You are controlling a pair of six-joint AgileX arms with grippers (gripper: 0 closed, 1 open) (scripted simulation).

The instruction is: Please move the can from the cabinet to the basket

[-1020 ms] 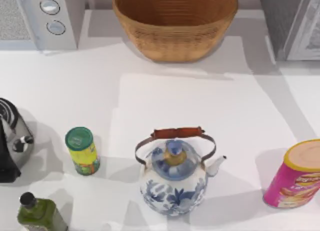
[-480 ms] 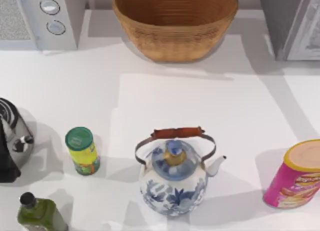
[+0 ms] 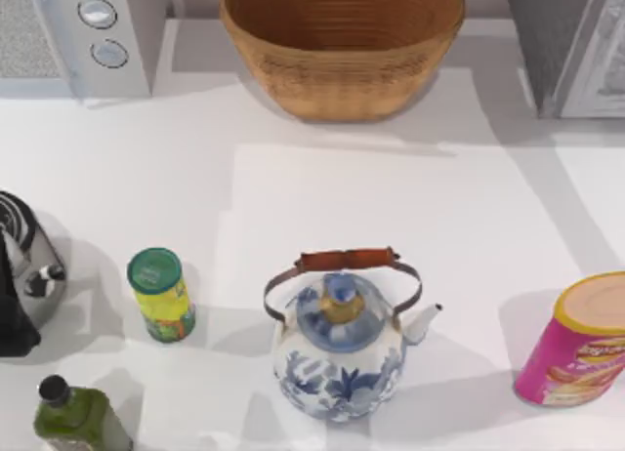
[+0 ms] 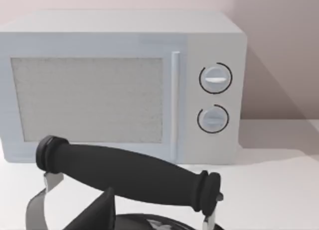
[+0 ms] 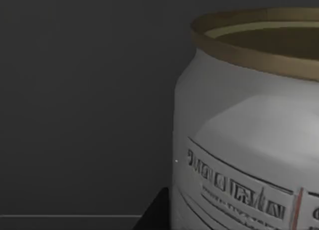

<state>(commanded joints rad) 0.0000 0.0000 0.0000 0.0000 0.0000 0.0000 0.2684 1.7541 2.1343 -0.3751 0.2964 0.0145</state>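
Silver-white, the can (image 5: pixel 244 140) stands upright close before the right wrist camera against a dark grey wall, jaws' state I cannot tell, while the wicker basket (image 3: pixel 342 75) sits at the table's far edge, left of the cabinet (image 3: pixel 576 41).

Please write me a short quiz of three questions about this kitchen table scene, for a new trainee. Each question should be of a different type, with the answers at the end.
1. True or false: the basket already holds a can.
2. Multiple choice: which thing stands nearest the teapot in the top view? A) the green-lidded can B) the microwave C) the cabinet
3. Fill in: the right wrist view looks closely at a silver-white ____ in a dark space.

Key: 1 false, the basket is empty. 2 A. 3 can.
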